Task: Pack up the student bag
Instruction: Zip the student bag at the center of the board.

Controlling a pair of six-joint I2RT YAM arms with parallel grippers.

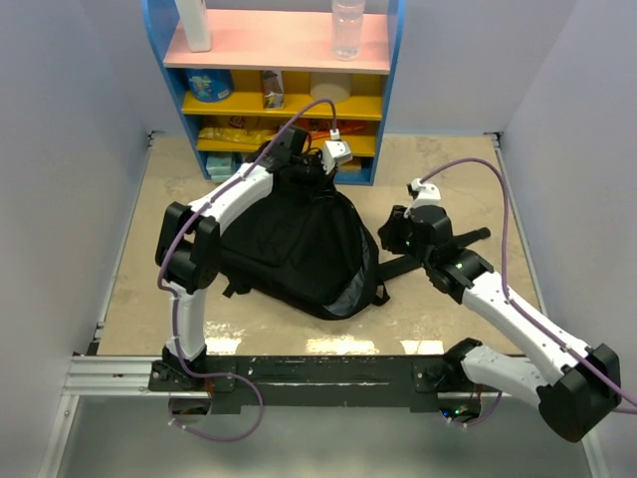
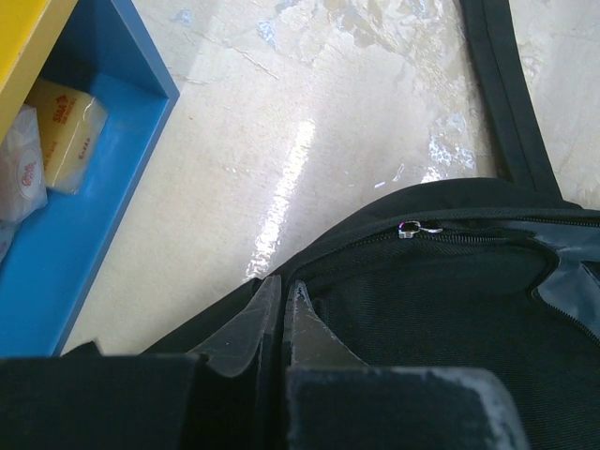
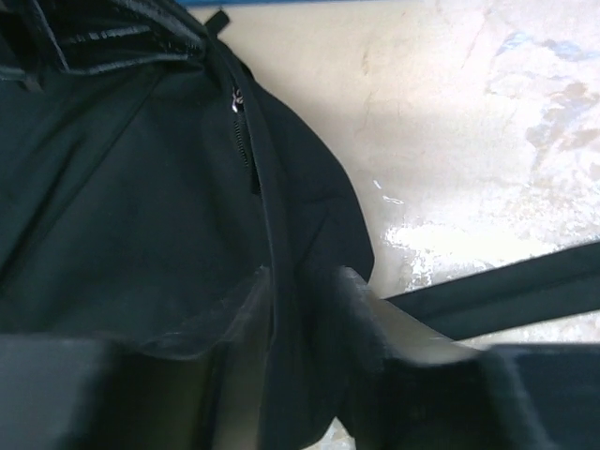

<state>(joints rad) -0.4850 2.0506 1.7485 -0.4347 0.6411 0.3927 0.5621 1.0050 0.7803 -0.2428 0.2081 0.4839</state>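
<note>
Two arms reach in from the near edge of the counter point(image 1: 448, 169), both toward one item.

Nearest: right end effector point(image 3: 305, 291), in the air just off the right flank of the student bag point(image 1: 299, 249). Its jaws stand partly apart and empty. No clamp is evident, so I read it as open. A loose shoulder strap point(image 3: 511, 281) lies flat on the counter just beyond it.

Middle: the bag lies slumped mid-counter, broad at the near end and drawn to a peak at the far end. It is large, soft, matt black nylon. A zip line runs along the opening, with a small metal zip pull point(image 2: 410, 228) showing. I cannot see inside it, nor any book on the counter.

Far: left end effector point(image 2: 283, 298) is at the bag's far peak, fingers pressed together on the rim fabric. By the wrist view it is pinching the edge.

Beyond: a blue and yellow shelf unit point(image 1: 395, 60) stocked with packets, and a clear bottle point(image 1: 347, 28) on top.

Step in hand, as I judge it: getting the mouth of the bag held open, with packing proper not begun. The next move calls for the left to keep its pinch while the right closes on the bag. The right needs a firm hold on the opposite lip or the zip pull. The limp fabric may slip or fold shut.
</note>
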